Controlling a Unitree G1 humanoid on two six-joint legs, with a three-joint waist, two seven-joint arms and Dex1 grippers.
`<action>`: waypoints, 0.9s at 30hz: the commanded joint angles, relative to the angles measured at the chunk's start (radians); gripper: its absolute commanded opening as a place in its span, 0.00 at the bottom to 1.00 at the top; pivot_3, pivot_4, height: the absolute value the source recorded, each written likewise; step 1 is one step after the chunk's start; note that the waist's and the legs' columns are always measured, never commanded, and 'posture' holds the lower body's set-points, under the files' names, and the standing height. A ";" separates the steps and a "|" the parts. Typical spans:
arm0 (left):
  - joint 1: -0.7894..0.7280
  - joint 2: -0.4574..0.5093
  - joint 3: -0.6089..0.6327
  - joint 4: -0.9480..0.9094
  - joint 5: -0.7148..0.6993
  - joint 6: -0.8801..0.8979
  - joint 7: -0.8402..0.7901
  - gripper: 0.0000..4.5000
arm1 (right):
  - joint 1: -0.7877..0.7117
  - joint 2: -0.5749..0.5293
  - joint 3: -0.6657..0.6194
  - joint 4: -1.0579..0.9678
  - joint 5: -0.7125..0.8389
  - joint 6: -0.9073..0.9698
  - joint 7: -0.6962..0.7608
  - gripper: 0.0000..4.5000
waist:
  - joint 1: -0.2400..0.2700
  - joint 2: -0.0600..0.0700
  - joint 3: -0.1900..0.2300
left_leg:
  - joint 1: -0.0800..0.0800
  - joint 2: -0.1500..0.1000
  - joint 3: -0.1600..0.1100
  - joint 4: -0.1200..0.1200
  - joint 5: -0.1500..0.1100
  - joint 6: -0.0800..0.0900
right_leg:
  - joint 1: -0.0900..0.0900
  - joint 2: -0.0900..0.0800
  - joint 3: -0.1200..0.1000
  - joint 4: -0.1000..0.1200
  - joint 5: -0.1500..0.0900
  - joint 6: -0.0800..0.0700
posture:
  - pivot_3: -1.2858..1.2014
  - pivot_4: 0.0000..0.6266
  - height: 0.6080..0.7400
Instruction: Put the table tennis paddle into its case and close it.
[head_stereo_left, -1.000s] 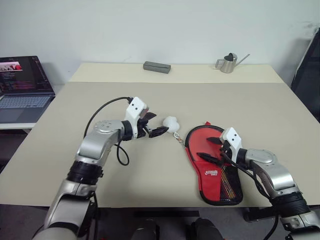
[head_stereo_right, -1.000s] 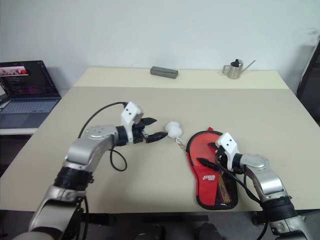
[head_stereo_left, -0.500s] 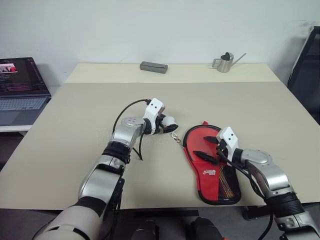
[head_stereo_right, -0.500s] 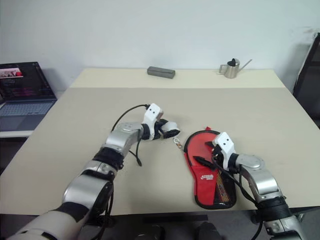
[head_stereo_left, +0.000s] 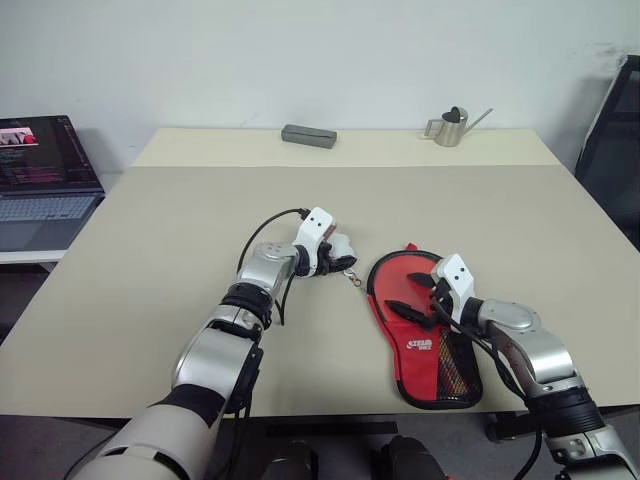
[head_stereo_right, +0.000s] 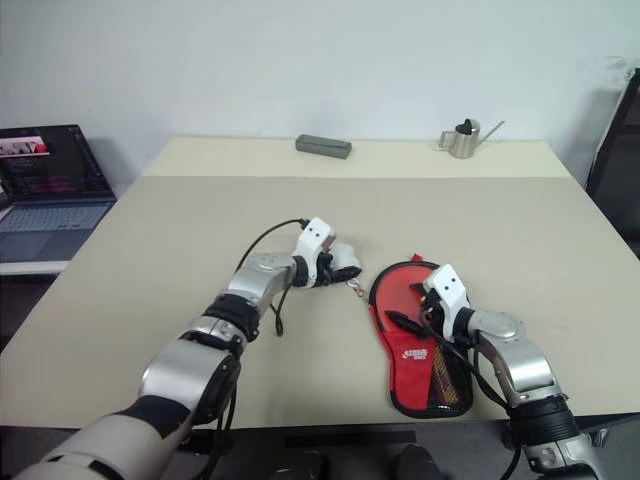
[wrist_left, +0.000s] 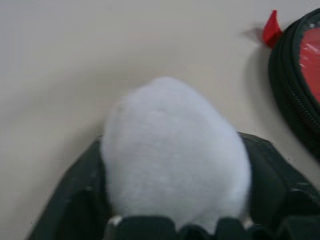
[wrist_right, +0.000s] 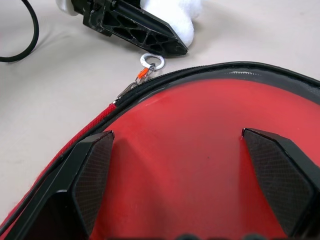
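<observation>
Table (head_stereo_left: 150, 230) | left gripper (head_stereo_left: 335, 255) reached pom-pom (wrist_left: 175, 155), fingers now around it | right gripper (head_stereo_left: 415, 295) wide, empty, over case (head_stereo_left: 425, 330)

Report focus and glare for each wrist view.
Left wrist view: the white pom-pom between the black fingers is soft and out of focus. Right wrist view: the case and zipper ring are sharp, with faint sheen on the red fabric.

Beige bench (head_stereo_left: 150, 260): red case (head_stereo_left: 425, 335) lies near right, its white pom-pom (head_stereo_left: 343, 250) beside it, grey block (head_stereo_left: 309, 136) and small metal watering can (head_stereo_left: 450, 127) far back.
</observation>
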 joint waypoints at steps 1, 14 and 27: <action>0.031 -0.001 -0.002 -0.040 0.009 0.014 -0.038 0.49 | 0.020 0.000 0.005 -0.007 -0.016 0.025 -0.017 1.00 | 0.000 0.000 0.000 | 0.000 0.000 0.000 0.000 0.000 0.000 | 0.000 0.000 0.000 0.000 0.000 0.000 | 0.52 0.24 1.00; 0.164 0.056 0.016 -0.406 -0.036 0.189 -0.112 0.07 | 0.048 -0.017 0.062 -0.027 -0.051 0.072 -0.010 1.00 | -0.001 0.000 -0.001 | 0.000 0.000 -0.001 0.000 0.000 0.000 | 0.000 0.000 0.000 0.000 0.000 0.000 | 0.52 0.24 1.00; 0.060 0.085 -0.026 -0.320 0.002 0.127 -0.197 0.07 | 0.000 0.029 0.130 0.092 -0.129 0.153 -0.069 1.00 | -0.002 -0.002 -0.005 | 0.017 0.001 -0.002 -0.001 0.000 0.000 | 0.019 0.001 -0.002 -0.004 -0.003 0.004 | 0.52 0.24 1.00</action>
